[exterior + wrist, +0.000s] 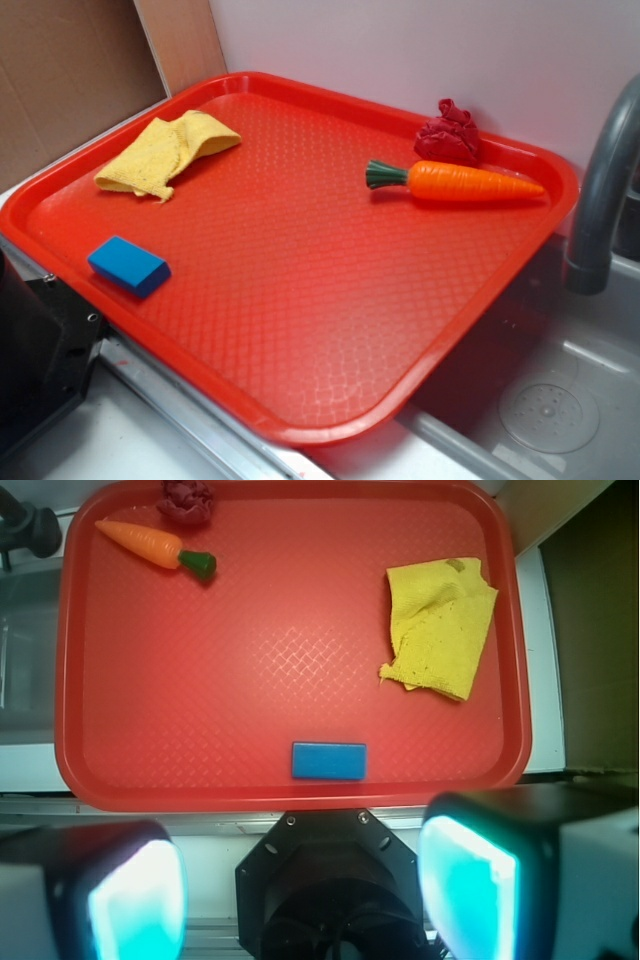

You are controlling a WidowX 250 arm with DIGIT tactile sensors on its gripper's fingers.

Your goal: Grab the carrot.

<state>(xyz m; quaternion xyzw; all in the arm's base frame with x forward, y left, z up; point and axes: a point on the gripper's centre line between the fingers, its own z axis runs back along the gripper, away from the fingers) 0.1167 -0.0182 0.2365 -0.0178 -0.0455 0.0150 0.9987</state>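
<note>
Red tray, four items, gripper held clear above

Orange carrot (pixel 470 182): one. Glossy plastic, long and tapered, short dark green stem end. Lies flat near the far right corner of the red tray (pixel 300 300) in the exterior view, tip toward the right rim, stem pointing to the tray's middle. In the wrist view it sits at the top left corner.

Dark red lumpy wad (pixel 449 133): one. Just beyond the carrot, against the far rim; whether the two touch cannot be told.

Yellow cloth (pixel 166 152): one, crumpled and partly folded, near the far left corner in the exterior view.

Blue block (pixel 129 265): one, rectangular, flat on the tray by the near left rim, well apart from the carrot.

Gripper (pixel 300 895): one, seen only in the wrist view. Its two fingers (pixel 135 900) fill the lower corners of that frame, spread wide with nothing between them. The camera looks straight down on the whole tray, so the gripper hangs above its near edge, well apart from the carrot and touching nothing.

View differences: the exterior view shows a grey faucet (pixel 603 190) and a metal sink (pixel 540 390) to the right of the tray, and a dark part of the robot (pixel 35 350) at the near left, too cropped to tell what it is. The wrist view shows the tray's full outline and the fingers.
</note>
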